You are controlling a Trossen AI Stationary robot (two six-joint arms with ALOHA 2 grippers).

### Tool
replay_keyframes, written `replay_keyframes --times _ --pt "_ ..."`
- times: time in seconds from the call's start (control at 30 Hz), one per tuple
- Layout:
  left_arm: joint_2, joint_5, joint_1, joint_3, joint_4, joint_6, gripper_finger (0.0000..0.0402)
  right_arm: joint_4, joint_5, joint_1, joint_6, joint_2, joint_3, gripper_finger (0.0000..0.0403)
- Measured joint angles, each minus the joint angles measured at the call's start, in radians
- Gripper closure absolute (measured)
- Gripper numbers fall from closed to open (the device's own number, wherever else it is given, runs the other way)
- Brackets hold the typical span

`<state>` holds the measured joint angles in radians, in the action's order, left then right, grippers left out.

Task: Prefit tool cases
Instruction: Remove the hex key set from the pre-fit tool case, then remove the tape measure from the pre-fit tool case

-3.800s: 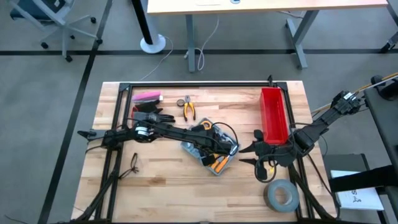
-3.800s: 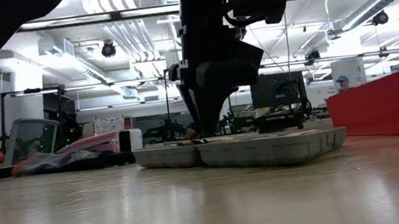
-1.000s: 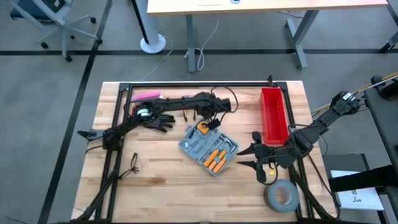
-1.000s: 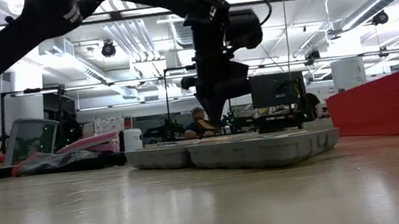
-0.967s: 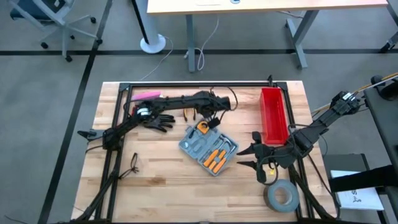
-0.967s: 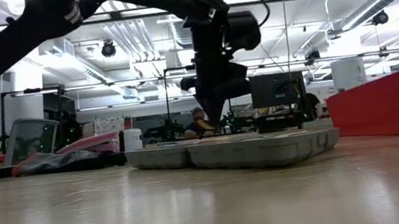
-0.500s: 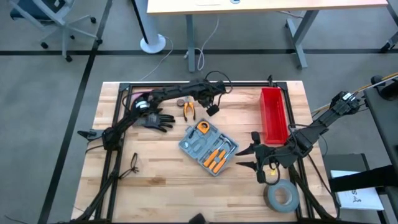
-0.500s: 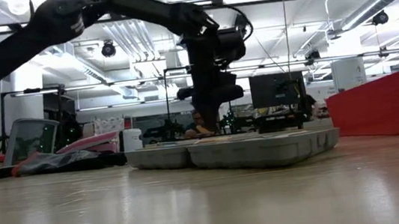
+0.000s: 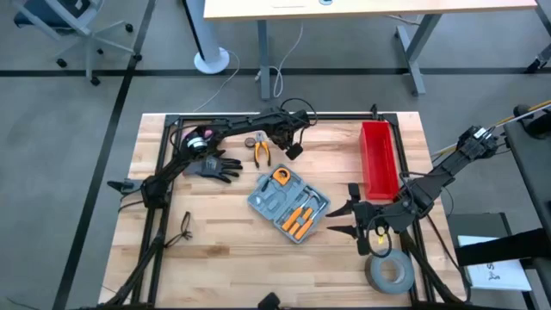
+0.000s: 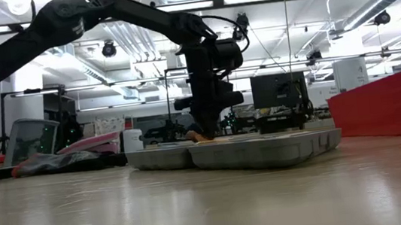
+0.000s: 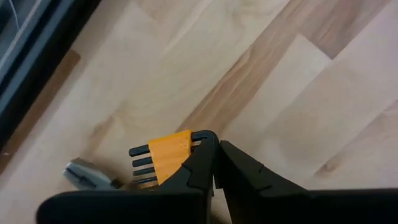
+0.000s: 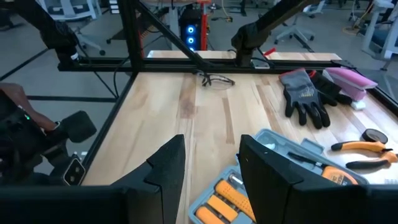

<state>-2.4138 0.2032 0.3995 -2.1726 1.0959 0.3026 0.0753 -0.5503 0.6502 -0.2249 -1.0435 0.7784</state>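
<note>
The tool case [image 9: 288,205] lies open and flat near the middle of the table [image 9: 224,258], both halves up, so its moulded slots face the arms. Several slots already hold orange-handled tools, which suggests the fitting is partly done, with loose pieces further out left to collect.

The left tool [image 9: 293,151] hangs low over the table's far side, just beside the orange-handled pliers [image 9: 260,150]. Its own wrist view shows the two dark fingers [image 11: 202,163] almost touching at the tips, with at most a sliver between them. An orange hex-key set [image 11: 166,155] lies right against those tips, yet I cannot tell whether it is pinched or merely under them. My guess is that this arm is there to fetch a piece for the case.

From the left tool, the tool case sits at about six o'clock in the high view, near but apart, with bare wood between.

The right tool [image 9: 351,215] waits off the case's right-hand edge, at roughly three to four o'clock from it, in front of the red bin [image 9: 377,159]. Its fingers [image 12: 268,167] stand apart with nothing between them, aimed across the case, probably ready to steady it. Black gloves [image 9: 213,166] and a tape roll [image 9: 389,272] lie clear of the work.
</note>
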Motion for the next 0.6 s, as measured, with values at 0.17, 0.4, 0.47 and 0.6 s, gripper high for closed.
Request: replay_keyframes --times 0.17,0.4,0.47,0.6 --pt "0.0 -0.036 -0.009 0.004 -0.031 0.002 0.0309 0.0 0.0 0.0 -0.001 0.0 0.0 0.0272" --pt "0.006 -0.105 -0.055 -0.01 -0.007 -0.014 0.0225 0.001 0.0 0.012 -0.01 0.0 0.0 0.0272" --pt "0.016 -0.123 -0.079 -0.02 0.011 -0.037 0.021 0.003 -0.001 0.016 -0.01 0.0 0.0 0.0272" --pt "0.044 -0.128 -0.14 -0.025 0.056 -0.072 0.0198 0.026 0.0 0.018 -0.015 0.002 0.0 0.0272"
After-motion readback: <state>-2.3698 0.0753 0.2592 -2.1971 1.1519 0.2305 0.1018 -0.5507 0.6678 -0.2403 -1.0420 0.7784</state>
